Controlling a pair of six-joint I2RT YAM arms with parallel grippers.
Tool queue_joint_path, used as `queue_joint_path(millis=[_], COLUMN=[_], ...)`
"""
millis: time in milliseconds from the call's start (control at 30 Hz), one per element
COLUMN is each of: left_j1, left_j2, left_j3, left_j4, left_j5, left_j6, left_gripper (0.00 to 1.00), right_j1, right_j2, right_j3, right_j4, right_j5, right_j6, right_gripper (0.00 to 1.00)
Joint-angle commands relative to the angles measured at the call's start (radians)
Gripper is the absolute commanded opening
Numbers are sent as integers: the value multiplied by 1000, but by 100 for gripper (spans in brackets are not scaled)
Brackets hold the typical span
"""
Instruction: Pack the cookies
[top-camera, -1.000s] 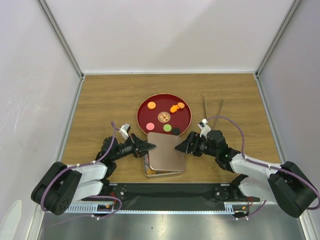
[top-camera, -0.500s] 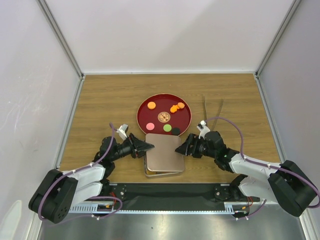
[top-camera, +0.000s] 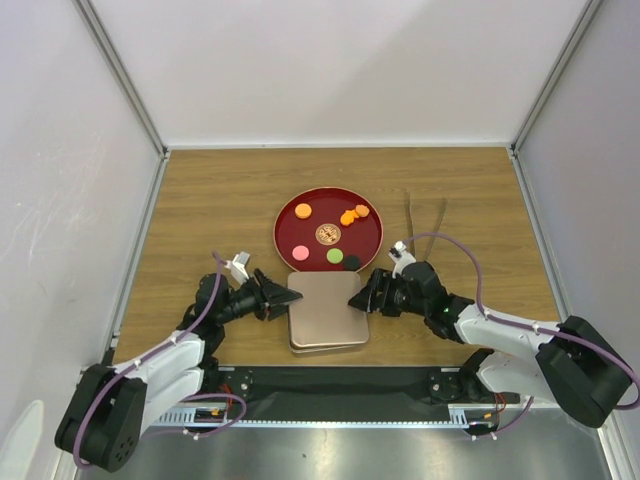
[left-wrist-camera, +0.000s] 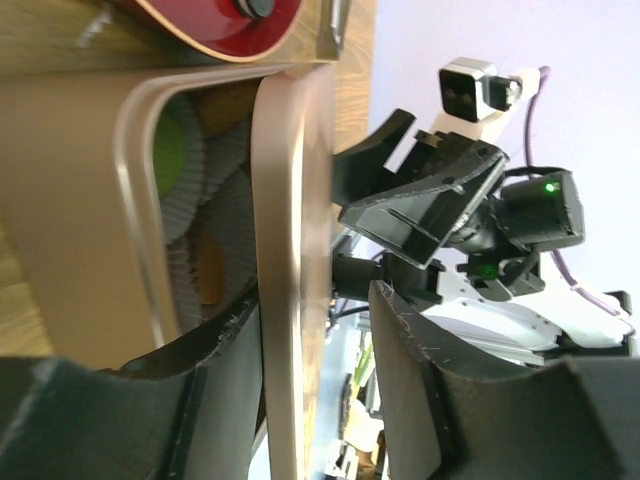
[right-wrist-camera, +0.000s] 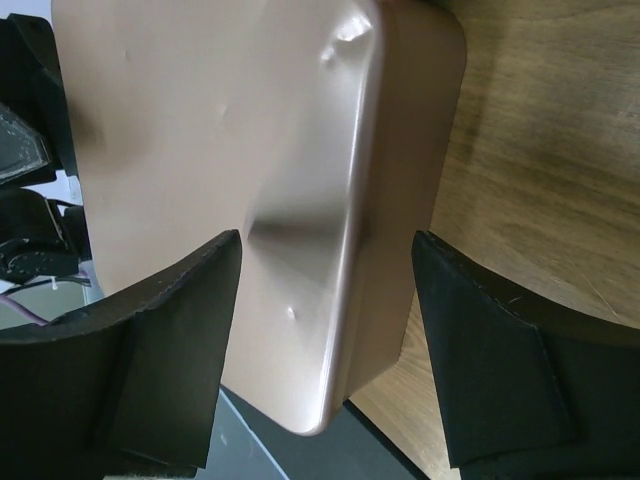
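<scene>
Tabletop cookies sit beyond left gripper and right gripper.

The top view looks down from above and behind the arms, their bases at the bottom of the frame, onto the whole surface. Each wrist camera peers close along its own fingers at the tin lid, from opposite sides.
</scene>
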Motion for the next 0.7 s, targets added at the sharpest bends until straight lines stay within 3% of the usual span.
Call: queue_joint_path(millis=[0, 667], left_j1=[31, 78], left_j2=[-39, -105], left_j3=[36, 93], left_j4=[-61, -307], left_j5=[16, -22], left_j6=[72, 214], left_gripper=[50, 58], right_j1=[17, 77], right_j2=[5, 18], right_j3=[49, 126], right_j4=[-9, -133], right_j5=[41, 132], right_j6=[-23, -40], right_gripper=[73, 74])
